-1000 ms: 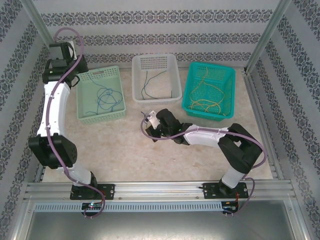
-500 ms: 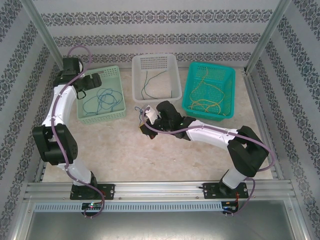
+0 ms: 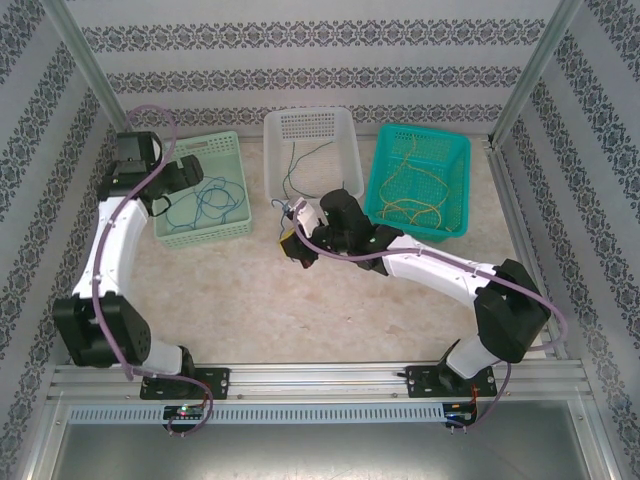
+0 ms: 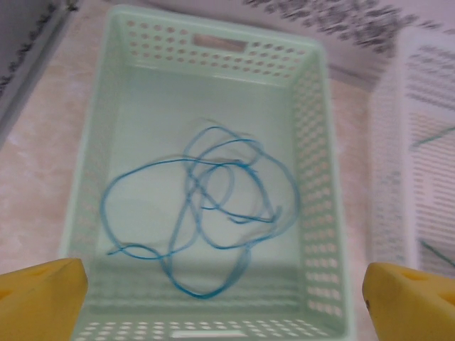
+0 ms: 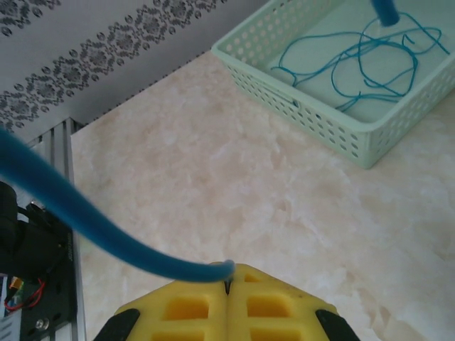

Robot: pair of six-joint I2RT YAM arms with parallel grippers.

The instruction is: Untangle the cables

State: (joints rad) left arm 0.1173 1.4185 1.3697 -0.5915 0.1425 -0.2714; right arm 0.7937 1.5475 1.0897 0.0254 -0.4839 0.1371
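Note:
A blue cable point(image 4: 213, 213) lies in loose loops on the floor of the pale green basket point(image 4: 320, 142), also seen from above as the blue cable point(image 3: 205, 198). My left gripper point(image 4: 227, 309) hangs open above that basket's near end, its yellow fingertips point(image 4: 43, 302) far apart with nothing between them. From above, the left gripper point(image 3: 168, 195) is at the basket's left rim. My right gripper point(image 5: 227, 273) is shut on a blue cable strand point(image 5: 106, 234) that leaves its tips to the left. The right gripper point(image 3: 292, 247) hovers just in front of the white basket point(image 3: 345, 190). Yellow cables point(image 3: 420, 195) lie in the teal basket point(image 3: 385, 215).
Three baskets stand in a row at the back of the marble-look table point(image 3: 250, 300). A thin dark cable point(image 3: 290, 170) lies in the white one. Patterned walls and metal posts enclose the table, and a metal rail point(image 3: 320, 378) runs along the near edge.
The left arm swung down from the back wall over the green basket and its gripper opened. The right arm rose, lifting its shut gripper higher above the table.

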